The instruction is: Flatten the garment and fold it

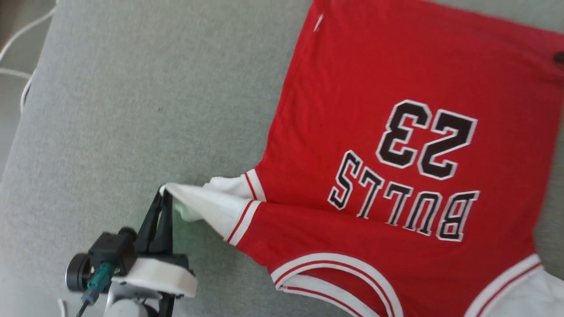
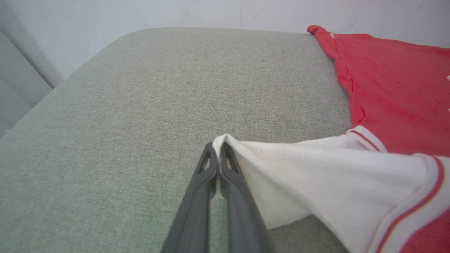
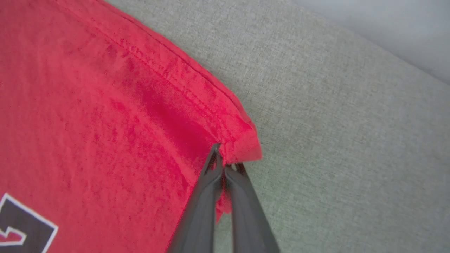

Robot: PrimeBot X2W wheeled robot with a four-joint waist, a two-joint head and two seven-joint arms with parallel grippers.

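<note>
The garment (image 1: 379, 88) is a red jersey with white short sleeves, spread on a grey-green cushion with "BULLS 23" facing up and upside down to me. My left gripper (image 1: 164, 192) is shut on the tip of the garment's white sleeve (image 1: 207, 204), pulling it out to the left. From the wrist, the left gripper (image 2: 218, 149) pinches that sleeve (image 2: 316, 175) at its edge, lifted a little off the cushion. My right gripper (image 3: 225, 158) is shut on the red hem corner (image 3: 242, 140) of the garment. The neckline trim (image 1: 335, 273) lies near the bottom edge.
The grey-green cushion (image 1: 132, 110) has bare room left of the garment. Its left edge falls away toward a floor with a white cable (image 1: 22, 39). A pale wall (image 2: 175, 14) stands behind the cushion's far edge.
</note>
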